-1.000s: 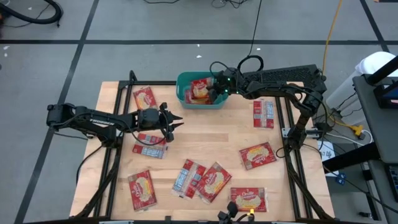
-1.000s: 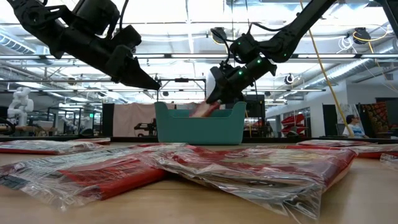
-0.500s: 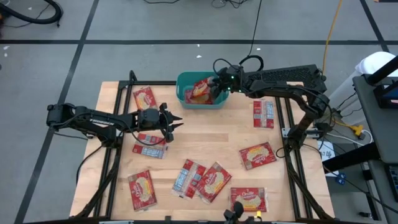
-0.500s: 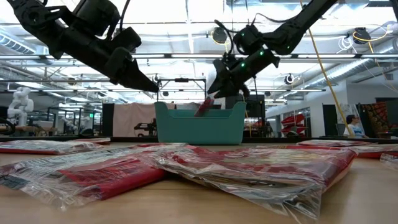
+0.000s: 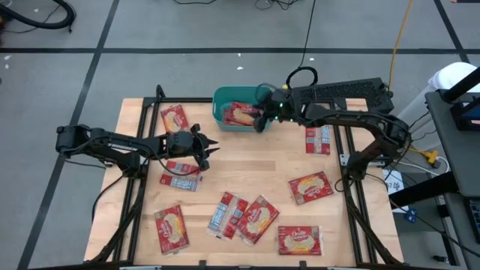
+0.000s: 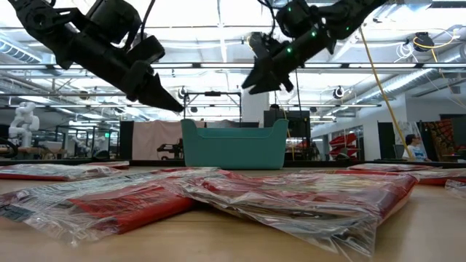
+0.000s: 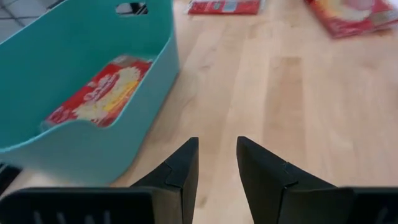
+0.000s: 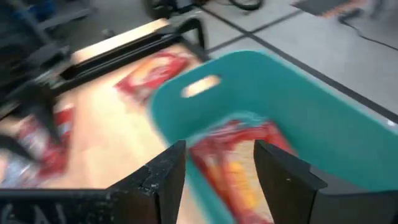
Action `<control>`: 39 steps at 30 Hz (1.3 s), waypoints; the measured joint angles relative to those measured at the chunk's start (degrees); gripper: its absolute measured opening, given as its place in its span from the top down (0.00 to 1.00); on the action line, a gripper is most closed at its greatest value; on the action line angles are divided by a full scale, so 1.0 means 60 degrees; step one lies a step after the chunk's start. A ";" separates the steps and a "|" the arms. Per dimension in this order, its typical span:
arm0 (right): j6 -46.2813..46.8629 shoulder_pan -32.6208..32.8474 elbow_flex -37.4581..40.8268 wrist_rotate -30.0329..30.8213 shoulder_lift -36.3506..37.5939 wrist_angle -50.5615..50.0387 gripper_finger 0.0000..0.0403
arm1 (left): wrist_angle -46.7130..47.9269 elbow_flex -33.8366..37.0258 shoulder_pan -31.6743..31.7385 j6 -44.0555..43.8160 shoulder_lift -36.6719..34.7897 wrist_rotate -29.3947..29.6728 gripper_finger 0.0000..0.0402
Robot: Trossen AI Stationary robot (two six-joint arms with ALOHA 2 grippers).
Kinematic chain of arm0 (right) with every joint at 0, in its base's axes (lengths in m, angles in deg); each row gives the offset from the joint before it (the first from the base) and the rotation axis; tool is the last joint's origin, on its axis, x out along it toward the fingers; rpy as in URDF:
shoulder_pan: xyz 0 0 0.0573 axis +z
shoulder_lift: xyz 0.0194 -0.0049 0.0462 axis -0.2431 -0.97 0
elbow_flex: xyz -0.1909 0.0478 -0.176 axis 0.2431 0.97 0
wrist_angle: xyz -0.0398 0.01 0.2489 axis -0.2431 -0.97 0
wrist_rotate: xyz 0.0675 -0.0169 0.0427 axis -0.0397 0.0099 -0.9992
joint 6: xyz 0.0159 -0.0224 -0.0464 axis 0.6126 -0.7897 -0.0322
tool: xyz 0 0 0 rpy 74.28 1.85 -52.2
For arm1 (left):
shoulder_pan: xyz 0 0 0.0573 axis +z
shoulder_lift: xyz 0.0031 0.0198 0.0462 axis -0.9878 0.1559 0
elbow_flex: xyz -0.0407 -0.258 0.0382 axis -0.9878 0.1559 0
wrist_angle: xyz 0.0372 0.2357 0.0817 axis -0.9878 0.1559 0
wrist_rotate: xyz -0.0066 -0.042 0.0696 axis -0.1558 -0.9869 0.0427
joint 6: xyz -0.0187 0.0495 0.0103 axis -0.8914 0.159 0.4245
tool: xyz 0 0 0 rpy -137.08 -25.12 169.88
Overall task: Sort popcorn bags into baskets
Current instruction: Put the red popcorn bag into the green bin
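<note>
The popcorn bags [image 5: 310,187] lie flat across the worktop, at least two already in the teal basket [image 5: 223,99] at the far edge. They are probably light, floppy and slick-wrapped: pinch an edge. Right pincer [image 5: 261,122] spread, empty, at the basket's rim; left pincer [image 5: 213,148] slightly parted, empty, above mid-worktop.

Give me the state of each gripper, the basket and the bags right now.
right gripper: open, empty, above basket's edge.
left gripper: open, empty, hovering mid-table.
basket: upright, at least two popcorn bags overlapping inside.
loose bags: lying flat on the table.
</note>
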 joint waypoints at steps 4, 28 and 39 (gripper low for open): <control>-0.0513 0.0834 0.0060 0.0007 0.0000 0.0013 0.55 | 0.0552 -0.0007 0.0034 -0.0288 -0.0183 0.0892 0.72; -0.0767 0.2776 0.3221 0.0024 -0.0007 0.4439 0.55 | 0.4522 -0.0007 0.2901 -0.4541 0.0482 0.2583 0.72; -0.0091 0.2793 0.3679 0.0021 -0.0007 0.4618 0.55 | 0.3652 0.0000 0.3235 -0.4181 0.1836 0.2289 0.56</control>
